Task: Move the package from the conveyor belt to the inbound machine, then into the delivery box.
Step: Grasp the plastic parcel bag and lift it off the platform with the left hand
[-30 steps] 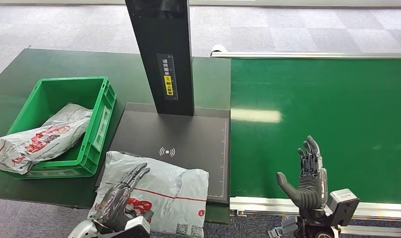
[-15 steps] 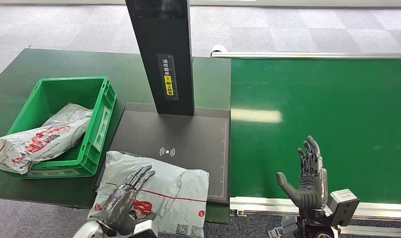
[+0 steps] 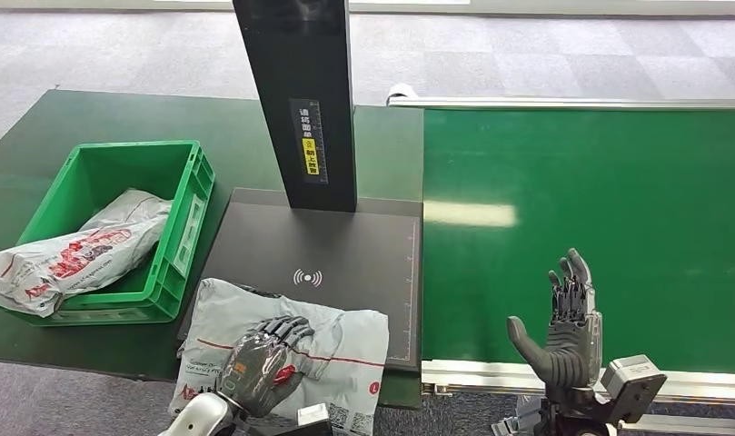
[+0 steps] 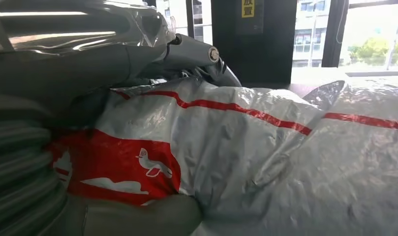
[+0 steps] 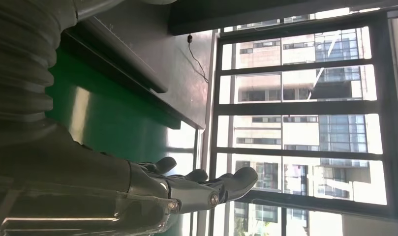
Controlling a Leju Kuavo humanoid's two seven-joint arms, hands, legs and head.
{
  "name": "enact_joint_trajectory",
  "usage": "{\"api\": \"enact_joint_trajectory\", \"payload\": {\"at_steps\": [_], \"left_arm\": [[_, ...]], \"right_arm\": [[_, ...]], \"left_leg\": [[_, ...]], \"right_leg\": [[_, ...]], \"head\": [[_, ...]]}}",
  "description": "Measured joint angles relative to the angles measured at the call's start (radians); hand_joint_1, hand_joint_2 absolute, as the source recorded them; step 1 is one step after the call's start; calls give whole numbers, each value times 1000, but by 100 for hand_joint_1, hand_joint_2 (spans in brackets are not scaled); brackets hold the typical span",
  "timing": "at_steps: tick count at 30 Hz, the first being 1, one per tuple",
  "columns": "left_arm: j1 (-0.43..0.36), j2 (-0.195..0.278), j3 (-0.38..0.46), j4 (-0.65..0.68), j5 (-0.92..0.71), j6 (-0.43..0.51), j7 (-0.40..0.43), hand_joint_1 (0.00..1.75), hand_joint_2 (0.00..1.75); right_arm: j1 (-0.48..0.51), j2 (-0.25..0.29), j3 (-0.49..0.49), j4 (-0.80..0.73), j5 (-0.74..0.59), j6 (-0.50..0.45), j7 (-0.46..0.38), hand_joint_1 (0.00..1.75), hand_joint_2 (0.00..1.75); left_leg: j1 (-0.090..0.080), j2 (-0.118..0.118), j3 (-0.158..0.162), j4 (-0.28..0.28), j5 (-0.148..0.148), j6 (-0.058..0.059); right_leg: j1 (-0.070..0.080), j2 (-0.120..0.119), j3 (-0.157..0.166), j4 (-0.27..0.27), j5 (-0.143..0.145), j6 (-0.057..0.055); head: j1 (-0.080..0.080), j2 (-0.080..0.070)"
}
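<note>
A: What is nearest the camera?
B: The left robot hand (image 3: 263, 363), fingers curled down onto a grey and red package (image 3: 345, 341) and gripping it. The package lies on the near edge of the black scanner plate (image 3: 345, 245), hanging partly over the tabletop (image 3: 36, 136) edge.

A: And the right robot hand?
B: The right robot hand (image 3: 563, 331) is held upright with fingers close together and thumb out, holding nothing, above the near rail of the green belt (image 3: 600, 191).

A: What lies further back?
B: A green box (image 3: 186, 195) left of the plate holds another package (image 3: 73, 259), one end draped over its rim. A black post (image 3: 300, 91) rises behind the plate.
</note>
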Motion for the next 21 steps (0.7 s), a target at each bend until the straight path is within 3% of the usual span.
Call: {"api": "enact_joint_trajectory", "payload": {"at_steps": [13,21], "left_arm": [[-48,4,0,20,136,-6,-67,175,175],[-39,33,31,-62,464,-61,-216,175,175]], "right_arm": [[32,34,-37,-63,5,5,2,0,175],[49,48,-69,-89,16,5,10,0,175]], "left_leg": [[0,-2,2,0,3,0],[0,-1,-1,0,3,0]], "right_leg": [[0,-1,3,0,2,-1],[0,-1,-1,0,2,-1]], "head": [[0,0],[0,0]]}}
